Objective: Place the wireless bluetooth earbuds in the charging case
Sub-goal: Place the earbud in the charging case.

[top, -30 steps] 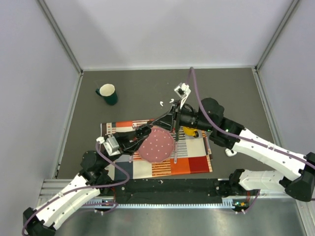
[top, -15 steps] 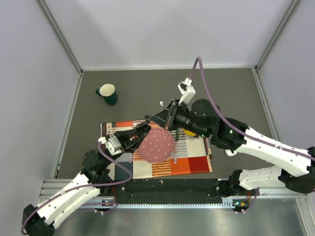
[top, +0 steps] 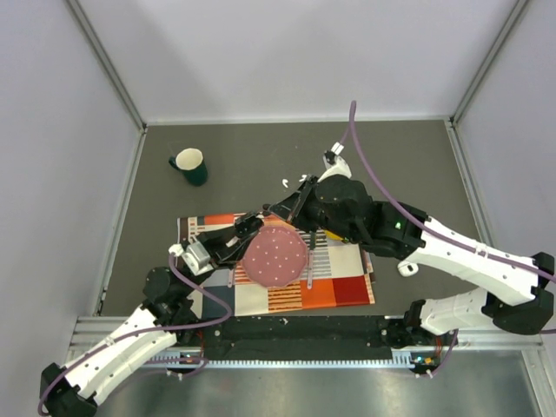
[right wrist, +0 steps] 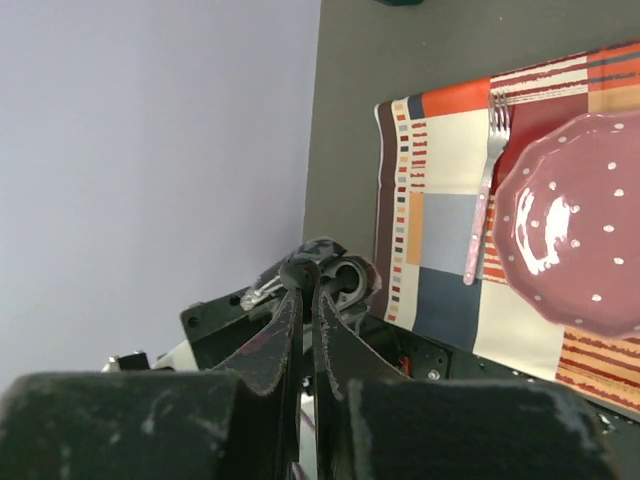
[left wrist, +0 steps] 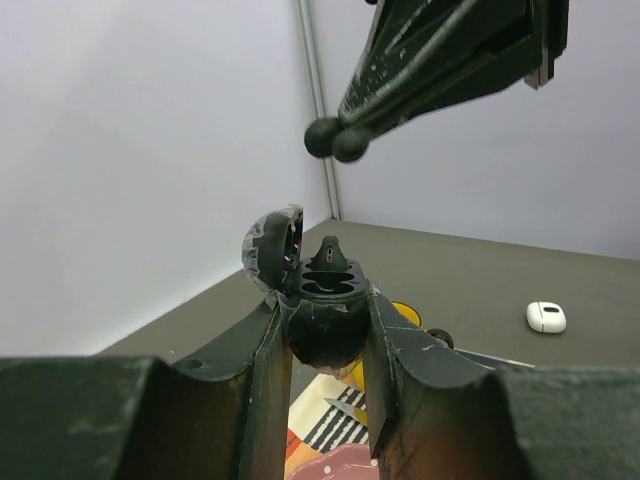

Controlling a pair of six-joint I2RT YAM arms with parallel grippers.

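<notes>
The white earbuds (top: 285, 182), not the ones for this job, lie bare on the counter (top: 417, 156) toward its far edge, about mid-width, beyond the far edge of the striped placemat (top: 339, 287). They are white specks, too small from above for me to read their shape. A white case (left wrist: 545, 317), also not for this job, sits well apart from them, off the placemat's right edge toward the counter's near right corner. It is a white rounded square with a small dark mark, lying flat and, as far as I can see, closed. Neither arm is on either of these white things. My left gripper (left wrist: 327, 315) is clenched on the black oval charging case raised above the placemat, its lid flipped open over two wells. My right gripper (right wrist: 306, 290) is pinched tight just above it, and I cannot tell whether it grips anything. My worry is that the right arm reaches over the patch where the white earbuds lie, so a low link or cable could sweep those light pieces across the counter. A push down on the black case could also twist it in the left gripper's grip or snap its lid shut. I would expect the black earbuds, being tiny and probably smooth, to squirt from an off-centre pinch. The black case looks to need no opening first.
</notes>
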